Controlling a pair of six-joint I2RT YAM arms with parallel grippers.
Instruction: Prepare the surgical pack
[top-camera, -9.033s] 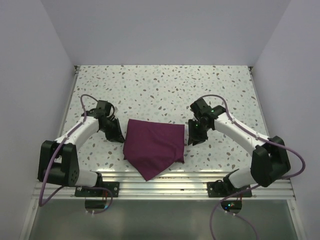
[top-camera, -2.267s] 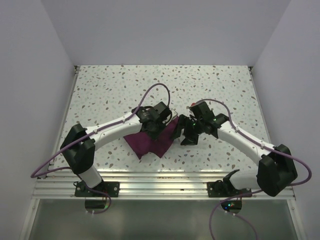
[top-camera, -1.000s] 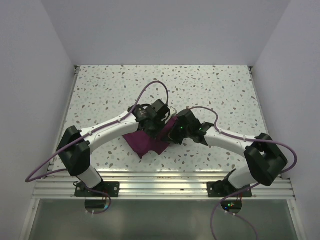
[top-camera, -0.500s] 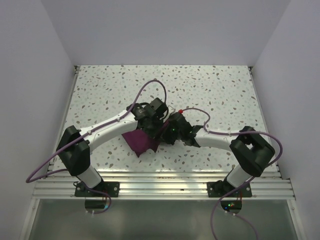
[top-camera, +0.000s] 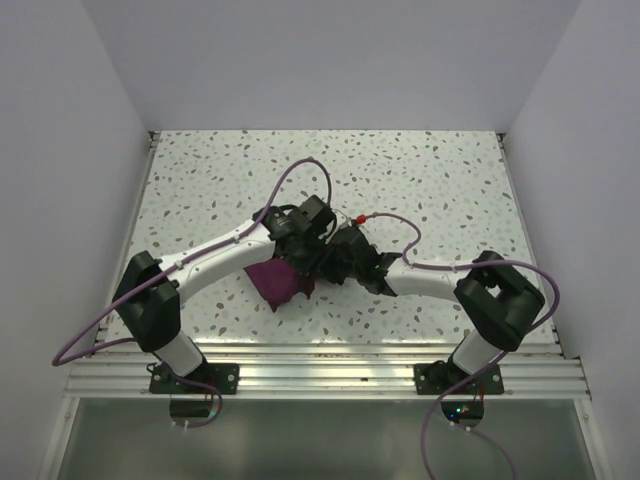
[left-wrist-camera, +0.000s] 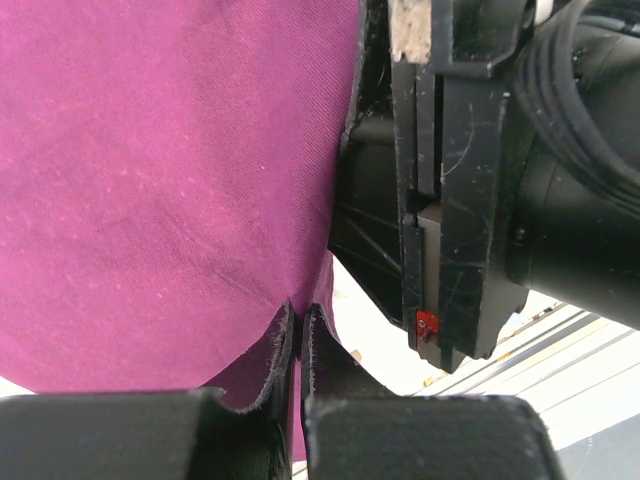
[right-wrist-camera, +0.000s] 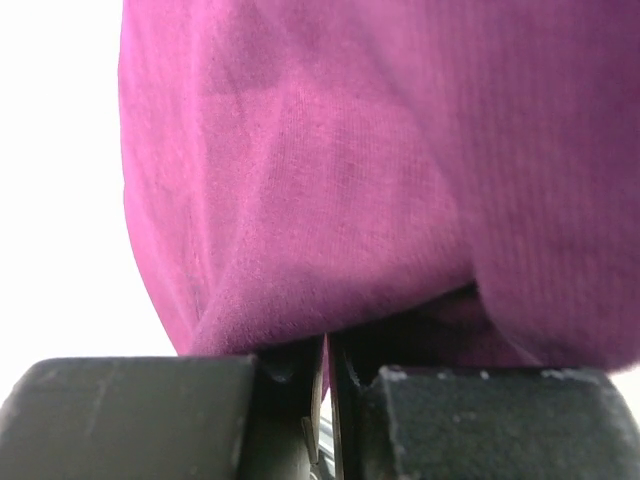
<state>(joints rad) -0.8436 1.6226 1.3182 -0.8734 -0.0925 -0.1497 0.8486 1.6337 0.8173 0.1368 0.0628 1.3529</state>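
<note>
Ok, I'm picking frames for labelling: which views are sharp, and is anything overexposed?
Top external: evenly lit and sharp, though little of the maroon cloth shows. Left wrist: weave crisp, no glare. Right wrist: cloth soft, out of focus; background at left blown out white.

On the table (top-camera: 440, 190), the cloth (top-camera: 278, 284) lies beneath the left gripper (left-wrist-camera: 298, 322) and right gripper (right-wrist-camera: 327, 348).

1 maroon cloth (top-camera: 275, 282); 2 arms (top-camera: 215, 255) (top-camera: 430, 278); 1 speckled table (top-camera: 420, 170)
</note>
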